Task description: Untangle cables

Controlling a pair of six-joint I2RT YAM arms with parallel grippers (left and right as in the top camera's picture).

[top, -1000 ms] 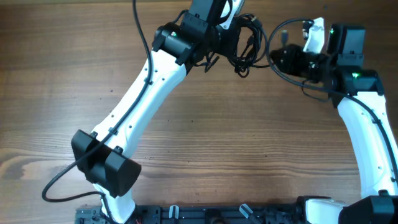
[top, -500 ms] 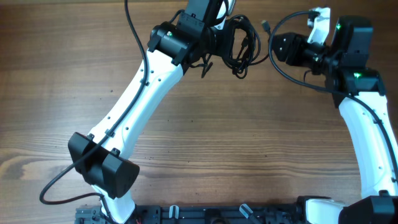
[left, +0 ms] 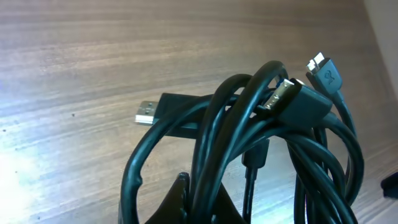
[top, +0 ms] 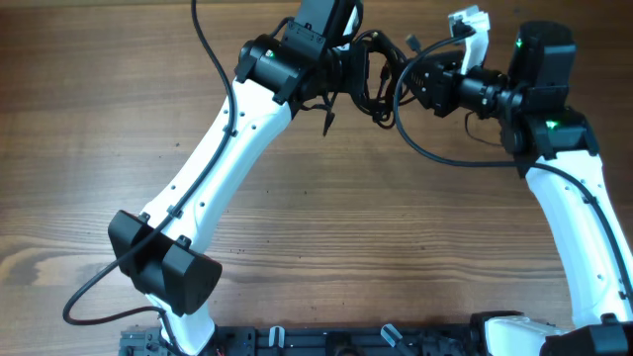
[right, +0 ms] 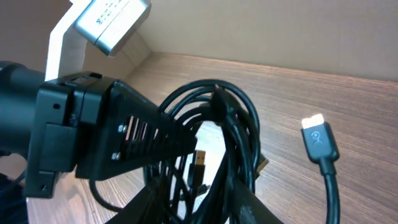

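1. Brown wood-grain table fills the overhead view. A plain tan wall runs across the top of the right wrist view.
2. The cables are one black tangled bundle of loops at top centre of the overhead frame, between the two grippers.
3. The left gripper has its fingers clamped tight on the bundle. Its arm runs from lower left up to top centre.
4. The right gripper comes in from the right, with its tips at the bundle's right side. The right wrist view shows cords passing between its two fingers, which stand apart. Cannot tell if they squeeze the cords.
5. In the left wrist view a flat silver plug sticks out left of the loops.
6. In the same view a wide plug, black with a silver tip, sits at upper right. It has a small moulded mark, unreadable.
7. In the right wrist view a loose plug, black with a pale tip, stands free at right. It has a round logo on its face, not legible.
8. A grey box on a white bracket sits at upper left of the right wrist view. Its lines of print are too small to read.
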